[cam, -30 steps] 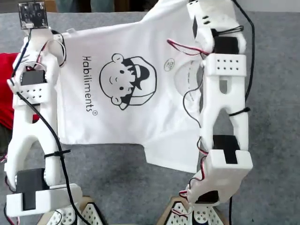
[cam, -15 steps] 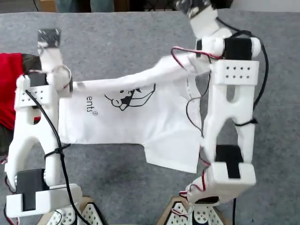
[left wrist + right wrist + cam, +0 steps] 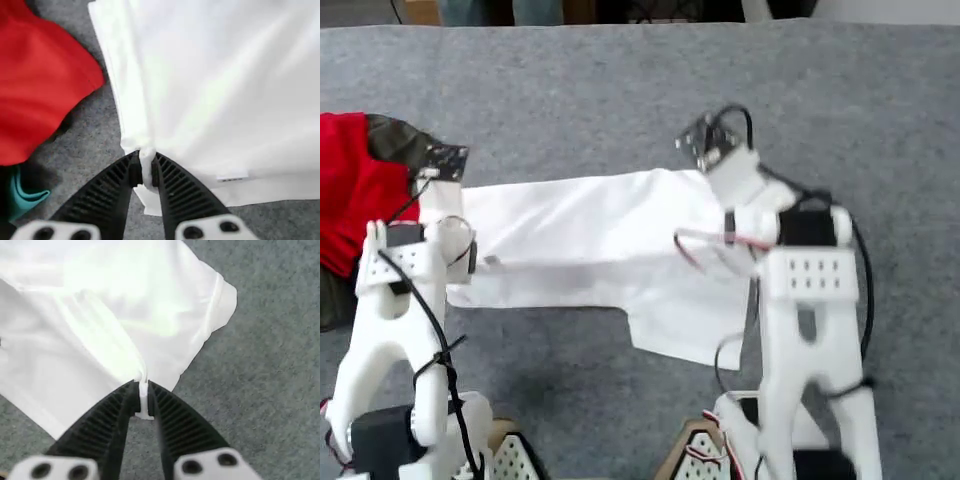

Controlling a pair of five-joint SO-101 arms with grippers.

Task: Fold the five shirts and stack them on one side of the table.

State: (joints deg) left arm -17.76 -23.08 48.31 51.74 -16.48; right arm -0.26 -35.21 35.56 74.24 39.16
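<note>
White shirt [image 3: 590, 225] lies doubled over on the desk [image 3: 620, 90], near the red shirt [image 3: 350, 190]. Left claw [image 3: 145, 162] and right claw [image 3: 142, 390] each pinch its folded-over edge, apparently so the layer lands flat and straight.

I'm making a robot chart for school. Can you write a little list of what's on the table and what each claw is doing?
being folded: white shirt, folded over, lying on the table
left gripper: shut on white shirt's edge, near the red shirt
right gripper: shut on white shirt's other end
set aside: red shirt, beside the left arm
</note>
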